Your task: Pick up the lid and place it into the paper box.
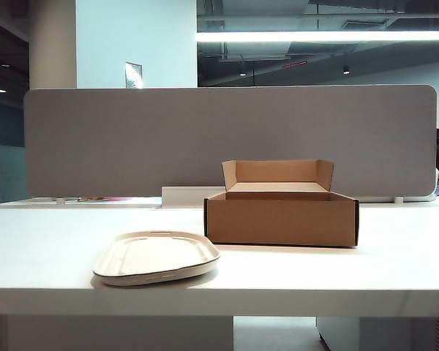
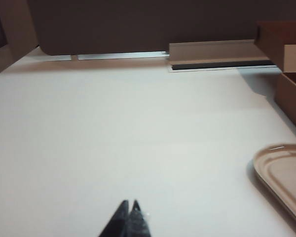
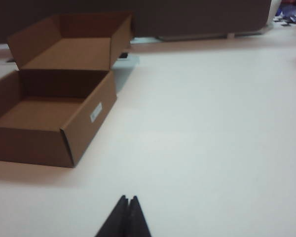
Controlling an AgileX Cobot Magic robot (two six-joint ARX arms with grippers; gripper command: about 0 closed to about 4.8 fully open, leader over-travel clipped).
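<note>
A: Left gripper (image 2: 129, 210) is well above bare table (image 2: 118, 138), fingertips pressed together, gripping nothing. The lid (image 2: 285, 177) lies ahead of it and off toward the paper box (image 2: 291, 98), well apart from the tips.

B: Right gripper (image 3: 129, 207)?

A: Also pinched closed and empty, with the paper box ahead on its inner side, open.

B: Risks?

A: The lid is shallow and flat; fingers could skid it along the table. It looks nearly box-wide, so a tilted drop might hang on the rim.

Lid (image 1: 156, 256): matt beige moulded pulp, faintly grooved. Paper box (image 1: 282, 218): matt brown corrugated cardboard, dark cut edges. Table (image 1: 51, 241): smooth white, slight sheen. Partition (image 1: 132, 139): grey, cloth-like, matt.
</note>
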